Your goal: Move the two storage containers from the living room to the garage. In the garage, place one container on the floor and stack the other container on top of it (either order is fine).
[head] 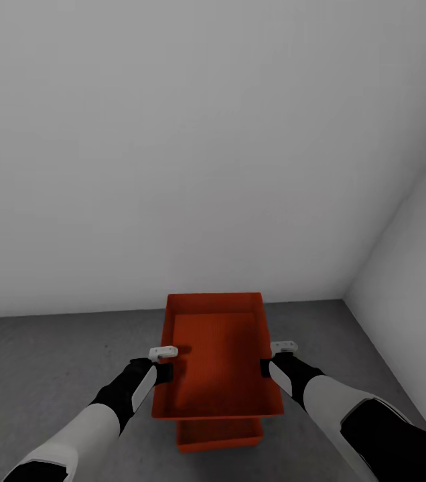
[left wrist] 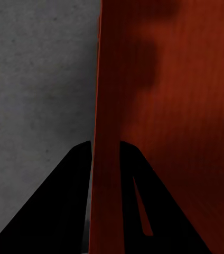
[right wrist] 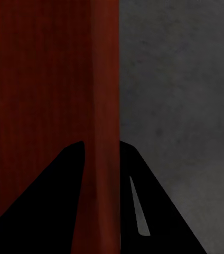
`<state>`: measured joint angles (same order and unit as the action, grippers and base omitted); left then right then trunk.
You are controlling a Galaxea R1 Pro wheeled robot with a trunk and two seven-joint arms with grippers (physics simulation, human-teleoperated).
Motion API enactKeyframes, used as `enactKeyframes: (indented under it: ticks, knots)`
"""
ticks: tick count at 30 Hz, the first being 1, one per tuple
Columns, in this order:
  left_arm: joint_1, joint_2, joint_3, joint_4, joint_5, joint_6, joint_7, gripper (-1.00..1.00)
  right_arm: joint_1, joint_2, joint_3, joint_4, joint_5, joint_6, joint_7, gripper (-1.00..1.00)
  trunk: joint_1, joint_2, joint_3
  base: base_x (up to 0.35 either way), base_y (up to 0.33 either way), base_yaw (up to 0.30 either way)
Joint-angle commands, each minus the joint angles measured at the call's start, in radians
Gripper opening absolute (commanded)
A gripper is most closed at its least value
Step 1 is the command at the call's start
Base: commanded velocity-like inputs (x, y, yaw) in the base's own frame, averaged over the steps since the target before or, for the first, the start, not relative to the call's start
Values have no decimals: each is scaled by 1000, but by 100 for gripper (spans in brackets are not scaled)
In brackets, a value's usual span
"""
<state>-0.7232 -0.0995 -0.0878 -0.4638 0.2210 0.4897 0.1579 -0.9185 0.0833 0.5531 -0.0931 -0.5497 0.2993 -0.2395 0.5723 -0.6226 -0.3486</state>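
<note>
Pale grey walls [head: 193, 134] are meeting in a corner to the right of the upper storage container [head: 216, 361], and the dark grey speckled concrete floor [head: 45, 361] is spreading out beneath it. That upper red-orange bin is sitting in front of the robot, held level between both arms, open top up, its inside bare. Directly under it, the lower storage container [head: 220, 432] is resting on the floor, only its near end peeking out below the upper bin's near wall; whether the two bins are touching cannot be told. The left gripper [head: 161, 362] is clamping the upper bin's left side wall, and in the left wrist view its dark fingers [left wrist: 70, 206] are pressing either side of the thin red wall [left wrist: 104, 106], nearly closed upon it. The right gripper [head: 274, 357] is doing likewise on the right side wall, its fingers [right wrist: 54, 206] pinching the red wall [right wrist: 104, 95] in the right wrist view, with concrete lying beyond.
</note>
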Motion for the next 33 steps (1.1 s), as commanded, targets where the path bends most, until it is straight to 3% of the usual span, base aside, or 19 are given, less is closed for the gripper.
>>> enactKeyframes:
  ticks: [1,7,19,33]
  knots:
    - [-1,1,2,-3,-15,7,14,-100,0,-1,-1,-2,-2,6,-9,-100,0,-1,-1,2,1,179]
    - [-1,1,2,-3,-15,7,14,-100,0,-2,-1,-2,-3,-4,-9,-100,0,-1,-1,0,0,194]
    - [-1,1,2,-3,-15,7,14,-100,0,-2,-2,-2,-2,-8,-9,-100,0,-1,-2,0,0,15]
    - [-1,1,2,-3,-15,7,14,-100,0,-2,-2,-2,-2,-8,-9,-100,0,-1,-23,0,0,0]
